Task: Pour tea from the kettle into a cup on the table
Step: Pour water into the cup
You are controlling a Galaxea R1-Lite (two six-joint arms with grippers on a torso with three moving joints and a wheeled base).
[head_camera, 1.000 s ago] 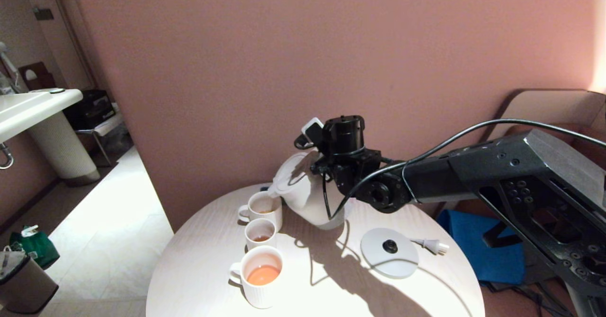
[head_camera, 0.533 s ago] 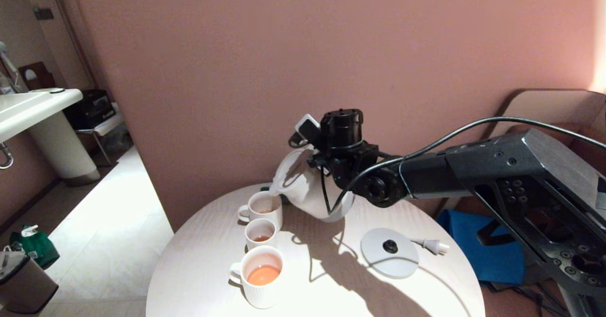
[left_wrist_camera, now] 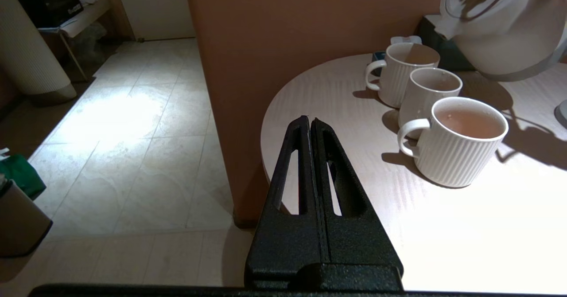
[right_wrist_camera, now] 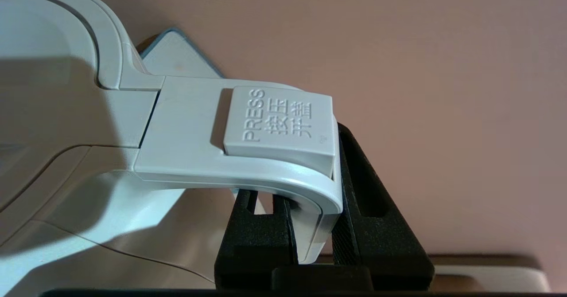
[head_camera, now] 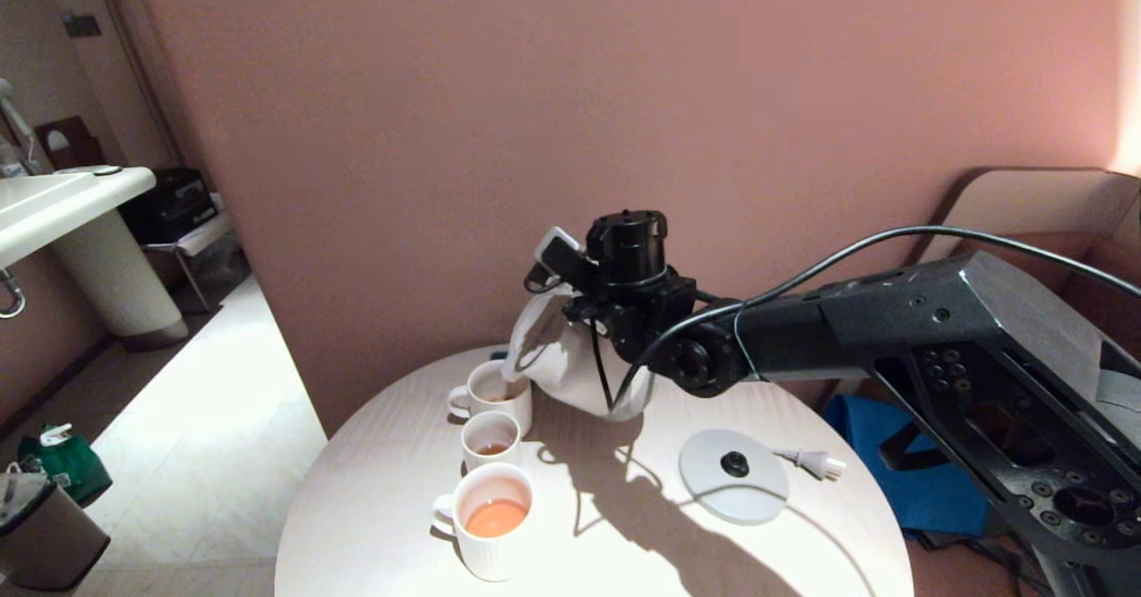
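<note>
Near the far edge of the counter (head_camera: 401, 526), the kettle (head_camera: 562, 365) hung tilted in the air, its spout dipped over the farthest cup (head_camera: 493, 394) of three standing in a row that ran toward the near edge. The right end effector (right_wrist_camera: 310, 239) was clamped on the kettle's handle (right_wrist_camera: 248, 155), one finger on each side just below the lid button (right_wrist_camera: 279, 124). The left end effector (left_wrist_camera: 311, 128) hovered off the counter's left edge with its fingers pressed together, idle.

The step in hand seemed to be the pour itself. The far cup showed only a little tea at its bottom, the middle cup (head_camera: 490, 441) likewise, while the near cup (head_camera: 493, 519) held a good deal of tea (head_camera: 496, 517). No stream was clearly visible at the spout.

To pour well, the wrist should roll slowly, so that the flow starts thin and lands inside the rim rather than on the counter. The spout ought to stay centred over the far cup and low, yet clear of its rim, since a nudge could knock it into its neighbour. The grip sat close under the button; pressure creeping upward might pop the lid open. Once the cup was reasonably full, the kettle should be righted before moving toward its base (head_camera: 733, 476), which lay near the right edge with the plug (head_camera: 816, 463) beside it.
</note>
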